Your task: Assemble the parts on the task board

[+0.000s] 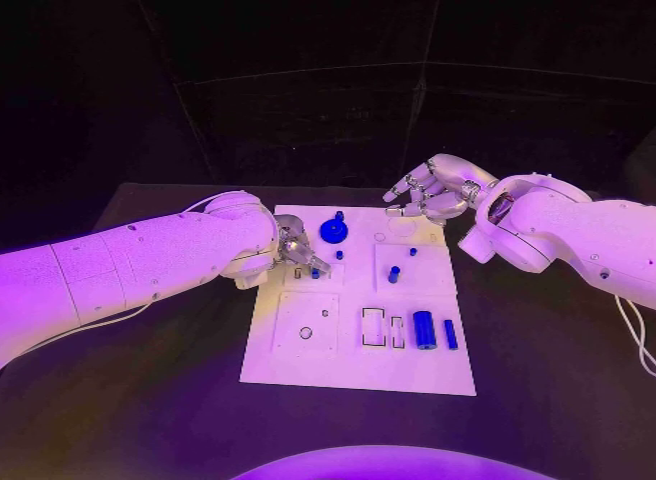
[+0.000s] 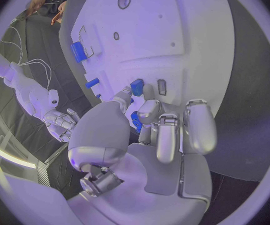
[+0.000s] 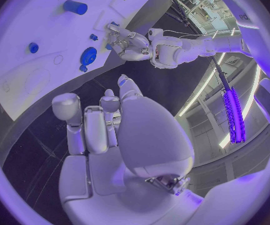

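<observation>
Fingers [image 2: 130, 92] of the left hand [image 1: 294, 252] pinch one blue part [image 2: 136, 84] over the task board [image 1: 357, 372]. Right hand [image 1: 432, 190] hovers at the board's far edge, fingers curled, holding nothing. Two blue cylinders [image 1: 423, 329] lie side by side on the board.

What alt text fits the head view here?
The left robot hand reaches onto the white task board, fingers at a small blue part. The right robot hand hovers curled over the board's far right corner. More blue parts lie across the board.

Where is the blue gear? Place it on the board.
In the head view, the blue gear sits near the task board's far edge, between the left robot hand and the right robot hand.
</observation>
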Tool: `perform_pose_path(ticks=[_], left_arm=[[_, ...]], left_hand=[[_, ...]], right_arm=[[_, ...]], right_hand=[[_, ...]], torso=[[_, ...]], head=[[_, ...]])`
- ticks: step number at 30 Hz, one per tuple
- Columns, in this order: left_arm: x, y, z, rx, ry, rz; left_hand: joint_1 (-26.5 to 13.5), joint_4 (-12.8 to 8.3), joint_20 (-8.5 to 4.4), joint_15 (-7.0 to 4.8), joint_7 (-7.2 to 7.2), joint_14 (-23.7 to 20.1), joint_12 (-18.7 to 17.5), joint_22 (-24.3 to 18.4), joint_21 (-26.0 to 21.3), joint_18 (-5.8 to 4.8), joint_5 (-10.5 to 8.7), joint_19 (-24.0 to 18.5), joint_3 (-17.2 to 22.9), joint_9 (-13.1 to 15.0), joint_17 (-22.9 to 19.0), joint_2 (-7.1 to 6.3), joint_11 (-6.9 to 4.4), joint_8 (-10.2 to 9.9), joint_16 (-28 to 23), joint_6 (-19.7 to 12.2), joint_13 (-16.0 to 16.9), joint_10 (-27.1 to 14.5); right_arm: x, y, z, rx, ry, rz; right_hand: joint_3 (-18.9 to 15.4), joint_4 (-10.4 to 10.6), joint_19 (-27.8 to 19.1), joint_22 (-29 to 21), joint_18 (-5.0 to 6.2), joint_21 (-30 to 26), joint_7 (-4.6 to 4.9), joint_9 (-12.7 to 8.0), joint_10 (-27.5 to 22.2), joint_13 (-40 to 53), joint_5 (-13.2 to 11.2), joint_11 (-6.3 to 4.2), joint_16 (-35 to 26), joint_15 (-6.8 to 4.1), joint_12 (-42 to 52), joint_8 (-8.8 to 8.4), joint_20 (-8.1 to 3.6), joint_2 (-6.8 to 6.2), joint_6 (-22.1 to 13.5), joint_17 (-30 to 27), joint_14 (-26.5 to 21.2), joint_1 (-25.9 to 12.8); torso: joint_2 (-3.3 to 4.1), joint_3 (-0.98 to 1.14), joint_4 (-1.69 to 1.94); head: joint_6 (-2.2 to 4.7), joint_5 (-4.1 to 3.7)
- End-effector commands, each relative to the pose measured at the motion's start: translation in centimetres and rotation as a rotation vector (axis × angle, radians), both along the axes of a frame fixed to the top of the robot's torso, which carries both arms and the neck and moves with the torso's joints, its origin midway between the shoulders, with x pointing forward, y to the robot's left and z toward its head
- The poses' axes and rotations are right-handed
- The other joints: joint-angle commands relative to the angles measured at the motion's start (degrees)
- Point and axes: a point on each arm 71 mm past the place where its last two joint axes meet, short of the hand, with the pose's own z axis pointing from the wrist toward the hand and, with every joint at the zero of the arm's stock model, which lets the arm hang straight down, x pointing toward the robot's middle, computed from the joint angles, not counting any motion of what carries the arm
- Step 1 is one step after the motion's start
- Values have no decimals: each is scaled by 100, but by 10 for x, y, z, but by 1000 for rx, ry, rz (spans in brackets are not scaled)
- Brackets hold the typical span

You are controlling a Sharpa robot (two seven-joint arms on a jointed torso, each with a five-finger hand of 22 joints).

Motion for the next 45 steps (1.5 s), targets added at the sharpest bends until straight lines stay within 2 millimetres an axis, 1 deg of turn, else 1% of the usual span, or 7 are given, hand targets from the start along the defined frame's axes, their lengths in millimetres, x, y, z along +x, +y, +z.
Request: perform_pose_path(ticks=[1, 8, 19, 27, 33, 42, 45], left_arm=[[0, 0, 2, -29, -21, 6], [-1, 4, 9, -78, -48, 23], [9, 18, 43, -61, -26, 25], [32, 37, 57, 13, -6, 36], [53, 47, 58, 55, -8, 63], [71, 53, 54, 93, -3, 84], [75, 51, 52, 90, -6, 87]], left_hand=[[-101, 149, -5, -61, 8, 605, 34, 19, 29, -114, -39, 39, -259, 15, 1509, -16, -20, -27, 18, 48, 20, 38], [-117, 359, -29, -75, -8, 605, 6, 7, 10, -109, -42, 32, -562, 33, 1509, -8, -27, -36, 18, 44, -9, 21], [96, 560, 5, -22, 80, 605, -194, -196, -171, -66, -42, -70, -934, 40, 1509, 76, 45, -132, 18, -193, -255, -187], [725, 359, 71, 40, 153, 605, -248, -265, -253, -47, 1, -107, -877, 17, 1509, 392, 110, -211, 18, -308, -338, -278], [743, 360, 89, 60, 184, 605, -243, -258, -255, -48, -2, -104, -922, -16, 1509, 391, 136, -268, 18, -361, -341, -285], [657, 439, 114, 81, 202, 605, -233, -249, -257, -48, -6, -101, -1063, -58, 1509, 373, 157, -320, 18, -352, -342, -288], [576, 523, 123, 86, 203, 605, -213, -233, -252, -48, -24, -94, -1217, -84, 1509, 347, 158, -347, 18, -326, -329, -280]], right_arm=[[0, 0, 2, 3, -9, 6], [0, 0, 1, 3, -9, 5], [3, -2, 1, 0, -9, -2], [4, -2, 0, 0, -9, -4], [4, -1, 0, 0, -9, -2], [4, 1, 0, 1, -8, 3], [4, 2, 0, 2, -8, 5]], right_hand=[[-26, -14, -44, -7, 90, -19, 12, -2, -38, -7, 28, 8, -33, -17, -35, 20, 1, -3, 15, -5, 163, -79], [-30, -9, -48, -14, 91, -24, 12, -2, -42, -10, 27, 9, -36, -16, -37, 22, 2, -4, 13, -7, 162, -92], [-34, -4, -52, -21, 92, -30, 12, -2, -44, -9, 27, 10, -41, -15, -35, 24, 3, -4, 11, -12, 160, -105], [-34, -1, -51, -19, 91, -31, 12, -2, -44, -7, 28, 10, -37, -15, -33, 26, 3, -2, 10, -4, 161, -111], [-34, -1, -51, -19, 91, -31, 12, -2, -44, -7, 28, 10, -37, -15, -33, 26, 3, -2, 10, -4, 161, -111], [-31, -2, -47, -13, 90, -29, 12, -2, -38, 3, 30, 9, -36, -15, -24, 27, 3, 3, 8, -1, 162, -110], [-31, -2, -47, -13, 90, -29, 12, -2, -38, 3, 30, 9, -36, -15, -24, 27, 3, 3, 8, -1, 162, -110]], torso=[[-1, -1, 1], [2, -1, -2], [-3, 5, -2], [10, -8, 0], [11, 6, -10], [13, -9, -11], [7, -2, -5]], head=[[17, 2], [35, 2], [124, 23], [173, 39], [146, 70], [109, 92], [88, 96]])
